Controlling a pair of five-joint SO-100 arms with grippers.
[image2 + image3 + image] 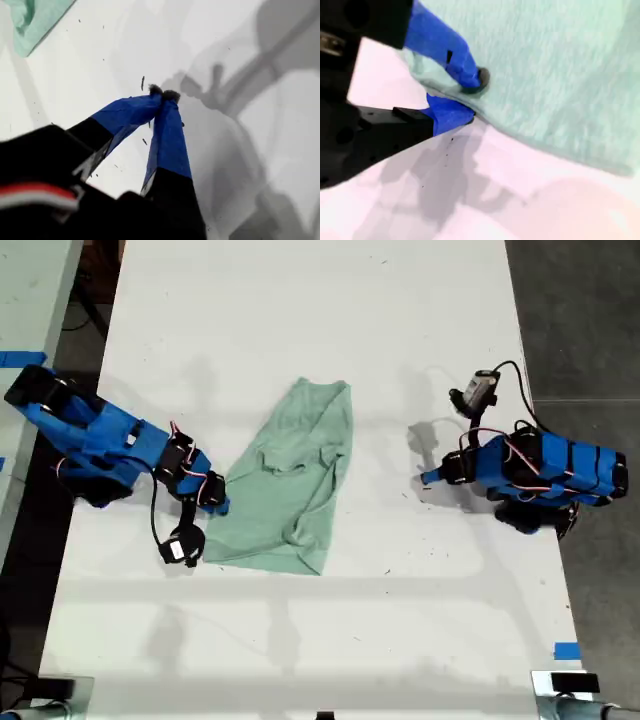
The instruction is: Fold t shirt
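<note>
The t shirt [288,485] lies on the white tabletop [320,330] between my two arms, long and narrow, wrinkled, with a bunched ridge running down its middle. It looks already doubled lengthwise, so I judge the fold partly made, not finished: the cloth is not yet squared or brought end to end.

My second gripper [467,102] is at the shirt's edge on the exterior view's left, near the lower corner. Its jaws are nearly closed with the hem pinched between them, one on top of the cloth and one beneath.

My first gripper [162,95] sits well apart from the shirt, on the exterior view's right, over bare tabletop. Its jaws are closed tip to tip and hold nothing.

What I judge is left: carrying this pinched edge across and flattening the wrinkles.
</note>
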